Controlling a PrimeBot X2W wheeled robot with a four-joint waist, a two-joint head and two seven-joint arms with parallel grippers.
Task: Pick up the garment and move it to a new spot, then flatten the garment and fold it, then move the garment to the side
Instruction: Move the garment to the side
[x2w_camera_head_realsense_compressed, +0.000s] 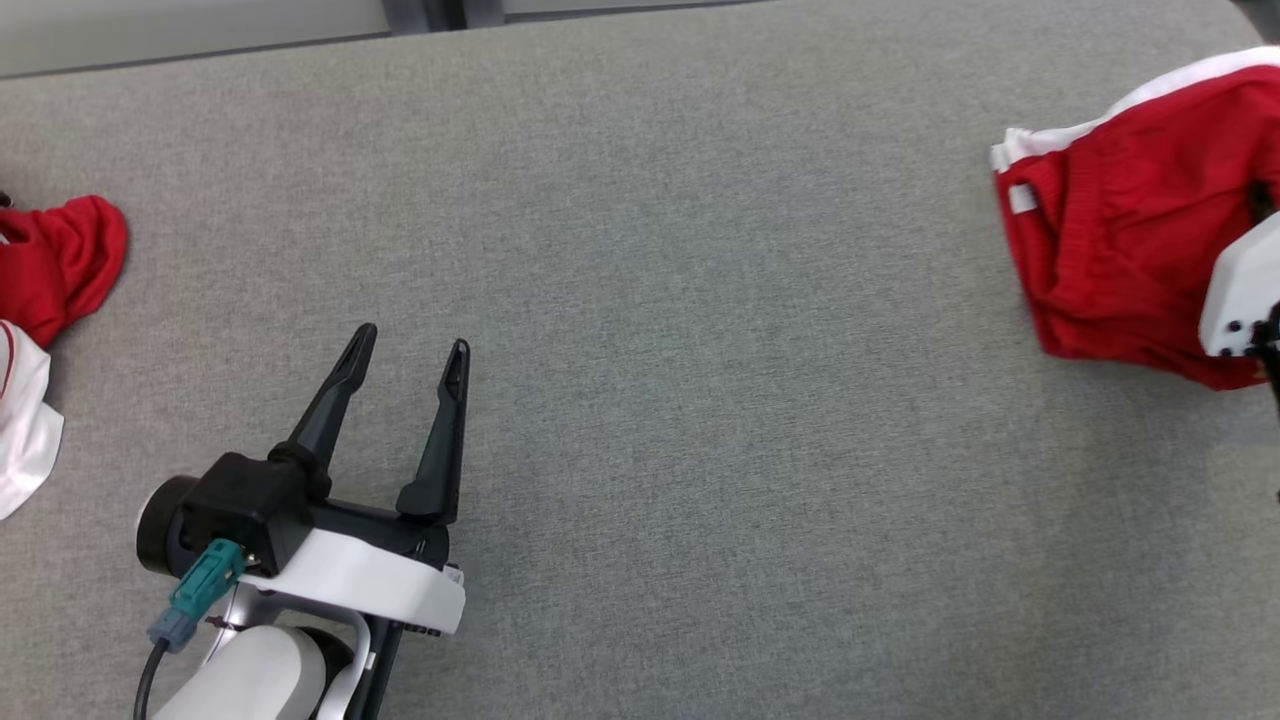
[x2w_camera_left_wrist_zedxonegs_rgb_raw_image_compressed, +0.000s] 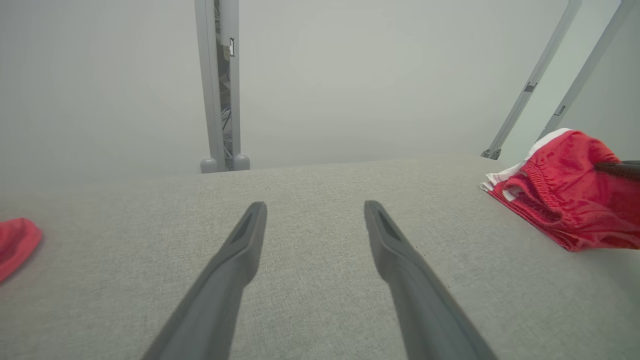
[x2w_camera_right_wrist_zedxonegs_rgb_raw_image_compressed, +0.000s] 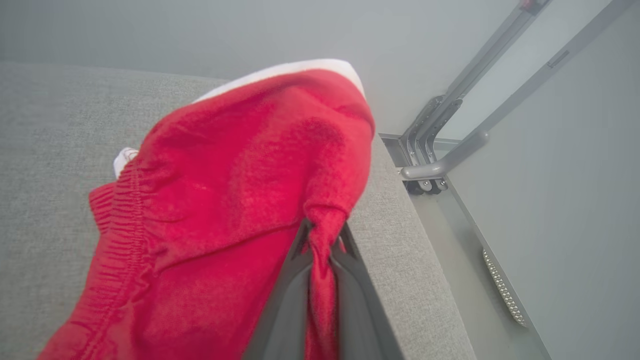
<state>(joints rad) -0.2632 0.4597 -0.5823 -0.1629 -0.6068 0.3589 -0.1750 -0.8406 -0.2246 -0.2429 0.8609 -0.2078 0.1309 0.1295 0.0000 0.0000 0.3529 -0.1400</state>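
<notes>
Grey woven tabletop (x2w_camera_head_realsense_compressed: 700, 300), red garment (x2w_camera_head_realsense_compressed: 1110, 250), elastic-gathered and white-edged, at far right, cut off, right claw (x2w_camera_right_wrist_zedxonegs_rgb_raw_image_compressed: 324, 230) pinched on a twist of it, left claw (x2w_camera_head_realsense_compressed: 412, 338) apart, red cloth (x2w_camera_head_realsense_compressed: 60, 260) cropped at left.

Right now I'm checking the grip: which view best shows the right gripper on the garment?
The right wrist view: the right gripper is shut on a bunched fold of the garment. The head view cuts the gripper off at its edge; the left wrist view shows a dark fingertip from afar.
</notes>
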